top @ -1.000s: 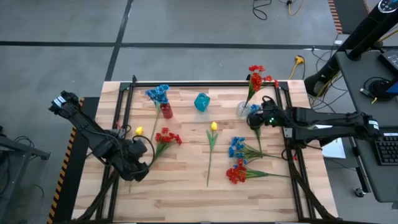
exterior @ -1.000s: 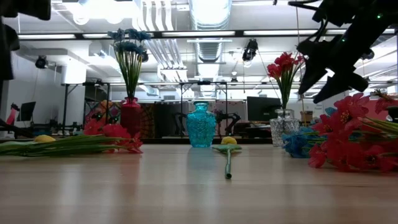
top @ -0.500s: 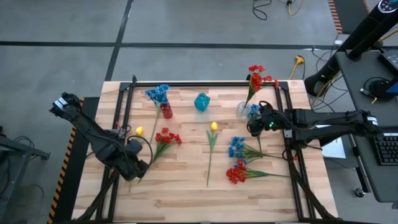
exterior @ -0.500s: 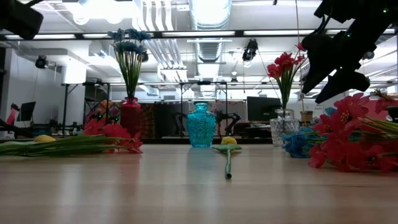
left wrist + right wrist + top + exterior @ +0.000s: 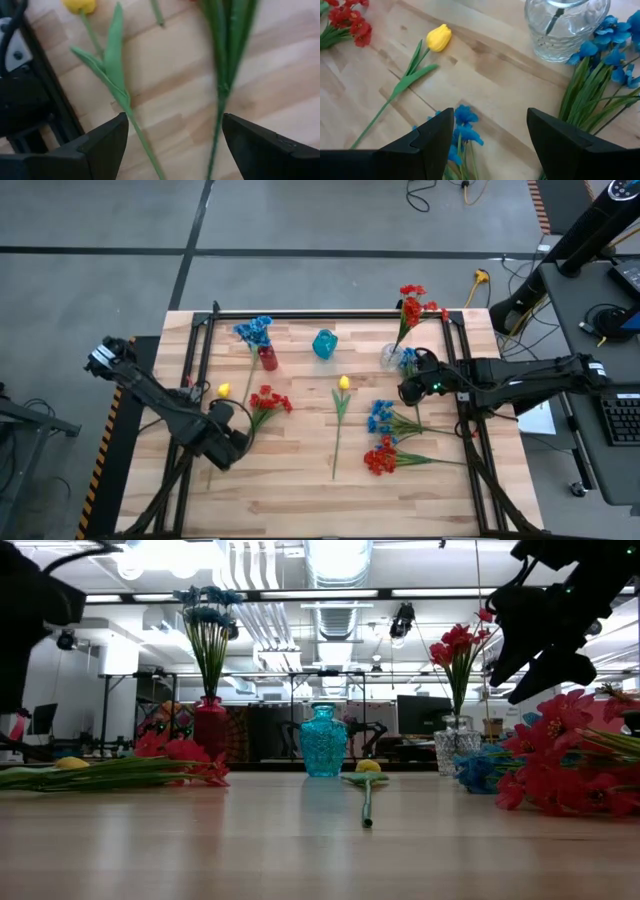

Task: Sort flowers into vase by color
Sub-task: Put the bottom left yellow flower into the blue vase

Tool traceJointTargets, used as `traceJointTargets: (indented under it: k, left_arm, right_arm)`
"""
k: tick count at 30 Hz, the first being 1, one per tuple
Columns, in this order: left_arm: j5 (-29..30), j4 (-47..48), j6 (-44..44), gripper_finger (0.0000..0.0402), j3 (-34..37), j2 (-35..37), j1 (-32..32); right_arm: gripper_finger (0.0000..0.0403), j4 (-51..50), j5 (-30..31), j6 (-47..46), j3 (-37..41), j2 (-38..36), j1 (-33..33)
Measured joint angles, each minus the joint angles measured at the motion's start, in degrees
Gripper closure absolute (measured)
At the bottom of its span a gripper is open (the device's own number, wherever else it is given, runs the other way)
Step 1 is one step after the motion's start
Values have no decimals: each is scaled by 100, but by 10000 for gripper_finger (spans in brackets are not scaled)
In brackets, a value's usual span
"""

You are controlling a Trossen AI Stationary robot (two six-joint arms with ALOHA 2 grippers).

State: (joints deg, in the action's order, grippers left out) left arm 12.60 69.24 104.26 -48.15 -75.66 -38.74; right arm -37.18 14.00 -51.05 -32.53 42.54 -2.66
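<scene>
Evidently the left gripper (image 5: 172, 145) hangs spread wide and empty, lower left in the high view, over 2 thin stems: a yellow tulip (image 5: 80, 5) and a red spray (image 5: 268, 400). These look light, limp and slippery; mid-stem seems the safest hold. Right gripper (image 5: 490, 137), open and empty, hovers over blue flowers (image 5: 462, 127) near the glass vase (image 5: 565, 27).

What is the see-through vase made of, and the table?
The clear vase looks like glass: you can see the stem and the wood right through it, and its rim glints. It might be clear plastic instead. The table looks like pale wood planks with a smooth finish, showing grain lines and seams between boards.
</scene>
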Motion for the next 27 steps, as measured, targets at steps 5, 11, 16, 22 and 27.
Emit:
traceJointTargets:
  k: [5,11,16,22,27]
  left_arm:
    - [-190,77,202,99,223,-241,234]
    - [-275,-221,428,100,629,-222,254]
    - [-273,-827,503,108,1124,-41,254]
    - [-260,-1175,733,126,1527,3,254]
    - [-207,-1319,818,131,1649,-10,256]
  right_arm:
    - [163,15,23,2,-1,0,11]
    - [165,15,59,7,2,0,9]
    - [164,15,59,10,2,0,9]
    - [163,17,103,7,2,0,9]
    - [163,18,105,-39,2,0,5]
